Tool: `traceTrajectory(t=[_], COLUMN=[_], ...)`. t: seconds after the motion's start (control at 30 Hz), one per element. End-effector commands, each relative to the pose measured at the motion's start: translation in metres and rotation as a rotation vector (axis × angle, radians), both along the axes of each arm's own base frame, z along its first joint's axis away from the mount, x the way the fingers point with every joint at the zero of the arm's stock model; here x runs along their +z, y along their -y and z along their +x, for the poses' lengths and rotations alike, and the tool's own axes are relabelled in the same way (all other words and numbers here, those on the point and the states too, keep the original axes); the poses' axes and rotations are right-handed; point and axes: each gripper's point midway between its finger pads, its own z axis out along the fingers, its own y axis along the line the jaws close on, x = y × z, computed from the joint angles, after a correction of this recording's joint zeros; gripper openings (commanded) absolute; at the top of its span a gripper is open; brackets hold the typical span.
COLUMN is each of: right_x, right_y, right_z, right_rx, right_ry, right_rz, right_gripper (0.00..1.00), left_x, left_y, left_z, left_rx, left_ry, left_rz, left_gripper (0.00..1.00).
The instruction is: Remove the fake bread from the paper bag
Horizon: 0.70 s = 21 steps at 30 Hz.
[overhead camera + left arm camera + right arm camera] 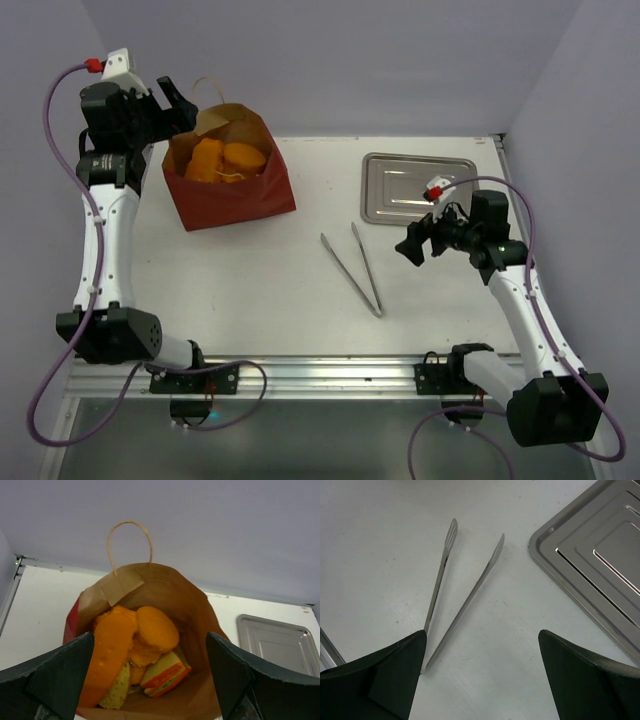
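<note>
The dark red paper bag (232, 195) stands open at the back left of the table, its brown inside (200, 625) showing. It holds several fake breads: a long orange loaf (107, 652), a round orange bun (157, 627), a sandwich slice (165, 675) and a speckled piece (117, 692). The orange breads also show from above (222, 160). My left gripper (172, 108) is open and empty, just left of and above the bag mouth. My right gripper (412, 243) is open and empty, above the table right of the metal tongs (352, 268).
A flat silver metal tray (415, 187) lies at the back right; it also shows in the right wrist view (600, 565) and in the left wrist view (277, 642). The tongs (465, 597) lie open on the white table. Grey walls close in the back and sides.
</note>
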Motion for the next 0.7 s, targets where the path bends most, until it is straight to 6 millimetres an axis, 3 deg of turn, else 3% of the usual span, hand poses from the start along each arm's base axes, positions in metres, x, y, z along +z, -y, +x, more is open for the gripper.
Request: traceTrajectory(t=[0.0,0.1,0.33,0.4,0.43,0.47,0.6,0.67], right_x=[0.015,0.015,0.014,0.012,0.011,0.010,0.005,0.003], right_y=[-0.013,-0.013,-0.016,-0.016,-0.015,-0.015,-0.013,-0.012], right_z=[-0.010,-0.011,-0.015,-0.015,-0.014,-0.014,-0.012,-0.011], right_rx=[0.138,0.151,0.183,0.186,0.188,0.188,0.181,0.180], right_ry=[0.045,0.048,0.030,0.024,0.016,0.014,-0.007,-0.012], right_rz=[0.007,0.001,0.002,-0.002,-0.004,-0.006,-0.017,-0.023], right_gripper=[0.99,0.99,0.99,0.99,0.99,0.99,0.99,0.99], left_x=[0.024,0.014,-0.049,-0.051,-0.067,-0.063,-0.102,-0.111], left_y=[-0.009,-0.021,-0.044,-0.051,-0.055,-0.058,-0.061,-0.062], left_z=[0.017,0.037,0.087,0.098,0.109,0.114,0.135,0.139], left_rx=[-0.031,-0.029,0.006,0.030,0.033,0.041,0.031,0.025], left_ry=[0.071,0.061,-0.064,-0.074,-0.104,-0.096,-0.159,-0.177], left_rz=[0.001,0.004,0.051,0.067,0.065,0.071,0.070,0.071], left_gripper=[0.95,0.92,0.88,0.87,0.85,0.83,0.76,0.74])
